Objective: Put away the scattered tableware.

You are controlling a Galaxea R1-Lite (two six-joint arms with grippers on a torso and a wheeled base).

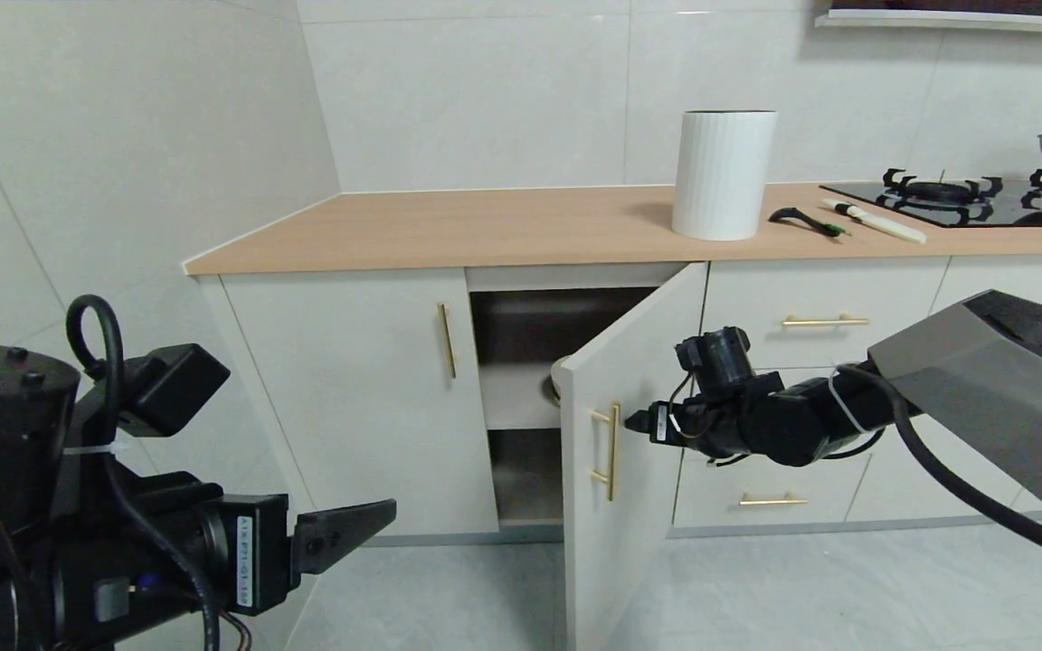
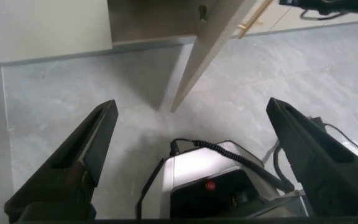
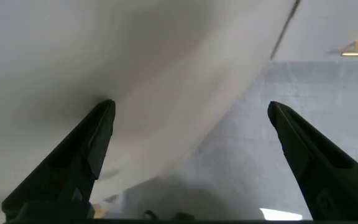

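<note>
In front of my right hand (image 1: 637, 421), in the head view, stands the open cupboard door (image 1: 629, 506). Its upright brass handle (image 1: 610, 450) is just ahead of my fingertips, and I cannot tell whether they touch it. The scattered tableware lies well above this hand and off to its right, on the wooden counter (image 1: 449, 231). It is what looks like a black peeler (image 1: 806, 221) and a white knife (image 1: 878, 222). Both lie flat, side by side, their long axes running across the counter from left to right with a slight slant. A tall white canister (image 1: 724, 174) stands just left of them, above my right hand and a little to its right. Past the door's edge, the rim of a pale dish (image 1: 554, 380) shows on the cupboard shelf. My left hand (image 1: 376, 517) hangs low, well apart from the tableware, so my right arm is the nearer.

In the left wrist view, my left hand (image 2: 191, 106) has its fingers spread wide and holds nothing. Beyond it are the floor (image 2: 104, 81) and the door's lower edge.

In the right wrist view, my right hand (image 3: 189, 109) is also spread wide and empty, with the door's pale face close ahead between the fingers.

I judge that this hand must rise and swing right, then close across a utensil's narrow width.
</note>
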